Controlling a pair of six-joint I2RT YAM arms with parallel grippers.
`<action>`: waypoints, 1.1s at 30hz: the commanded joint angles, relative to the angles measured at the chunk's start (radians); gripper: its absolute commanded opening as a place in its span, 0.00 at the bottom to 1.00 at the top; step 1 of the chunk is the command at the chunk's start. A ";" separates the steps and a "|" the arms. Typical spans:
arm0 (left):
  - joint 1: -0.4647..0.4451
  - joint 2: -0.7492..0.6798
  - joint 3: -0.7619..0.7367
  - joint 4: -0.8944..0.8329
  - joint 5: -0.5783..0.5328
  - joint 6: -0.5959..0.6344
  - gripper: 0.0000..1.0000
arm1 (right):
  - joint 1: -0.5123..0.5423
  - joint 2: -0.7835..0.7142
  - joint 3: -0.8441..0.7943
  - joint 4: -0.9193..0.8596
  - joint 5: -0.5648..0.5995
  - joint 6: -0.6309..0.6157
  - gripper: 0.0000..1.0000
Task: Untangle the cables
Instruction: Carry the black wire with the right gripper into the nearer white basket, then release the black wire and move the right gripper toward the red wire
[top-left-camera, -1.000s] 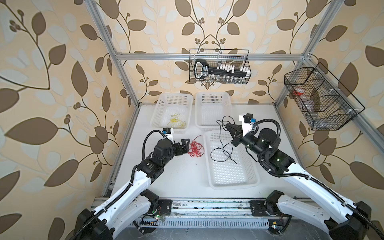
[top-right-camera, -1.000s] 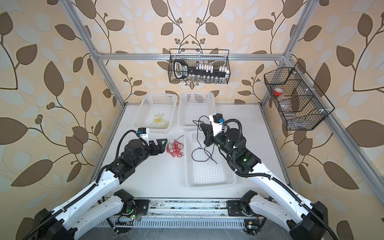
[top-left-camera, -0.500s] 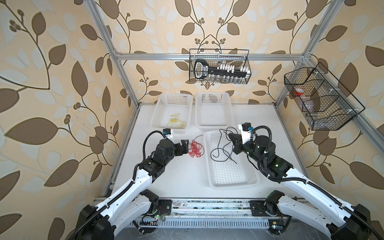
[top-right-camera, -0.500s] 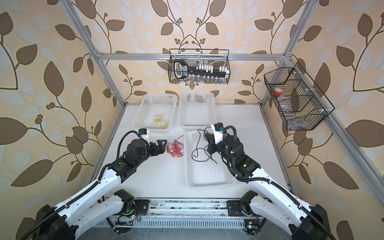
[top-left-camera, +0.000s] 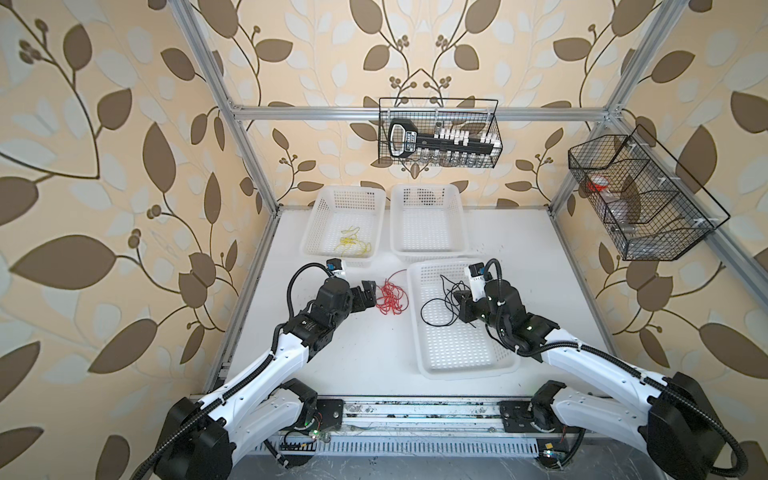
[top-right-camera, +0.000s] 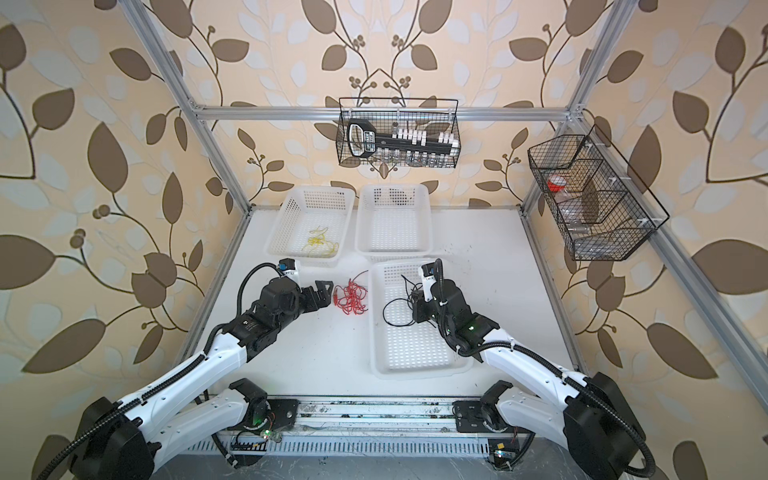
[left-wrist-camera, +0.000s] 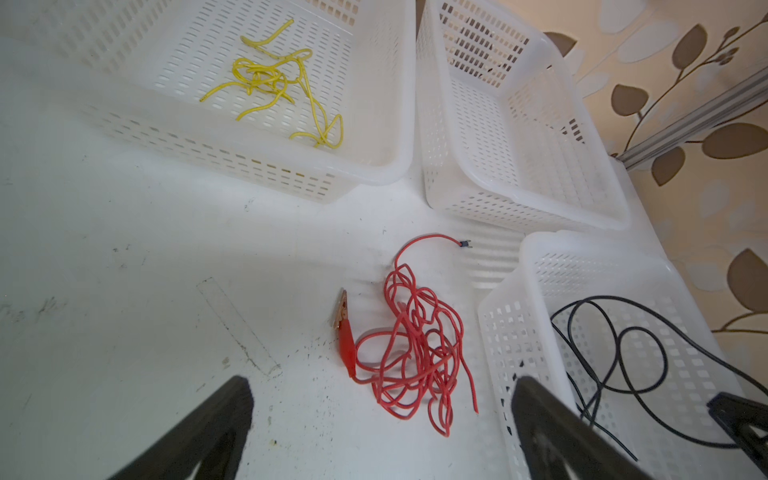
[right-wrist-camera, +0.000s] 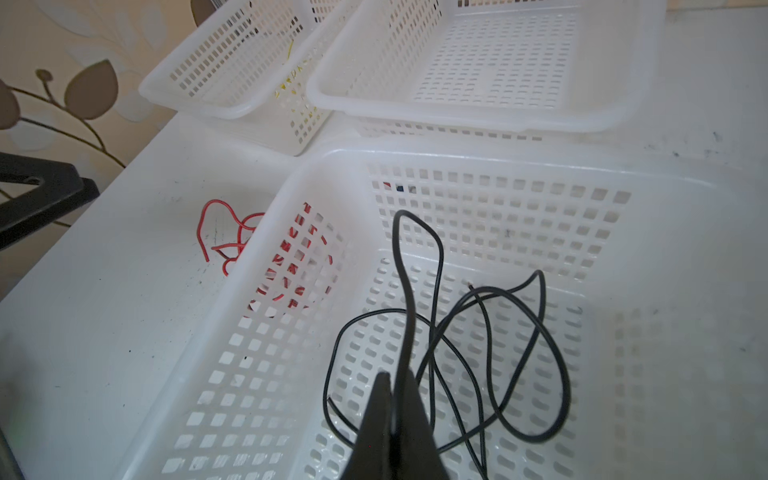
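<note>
My right claw (right-wrist-camera: 392, 384) is pressed together, pinching the thin black cable (right-wrist-camera: 400, 212), which loops loosely in the near basket (top-left-camera: 412, 316). My left claw (top-left-camera: 369, 291) is spread beside the tangled red cable (left-wrist-camera: 411, 349) on the bench (top-left-camera: 374, 353). The curly yellow cable (left-wrist-camera: 266, 79) lies in the far basket (top-left-camera: 306, 245).

Red cable (left-wrist-camera: 415, 332) looks smooth-sheathed, table (left-wrist-camera: 124, 249) scuffed matt (baskets (left-wrist-camera: 388, 166): glossy plastic).

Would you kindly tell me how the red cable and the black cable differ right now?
The red cable lies on the table; the black cable lies inside the near basket. The red cable is a tight bunch; the black cable spreads in wide loops. The red cable is ungripped; the shut right gripper pinches the black cable. Both are thin wires.
</note>
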 joint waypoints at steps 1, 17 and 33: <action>-0.011 0.025 0.020 -0.030 -0.047 -0.019 0.99 | -0.002 0.021 -0.003 0.027 -0.020 0.032 0.10; -0.010 0.171 0.069 0.007 -0.048 -0.031 0.87 | -0.001 -0.106 0.025 0.042 0.038 -0.063 0.61; -0.011 0.323 0.106 0.075 0.042 -0.036 0.67 | 0.089 -0.062 0.098 0.045 -0.032 -0.132 0.62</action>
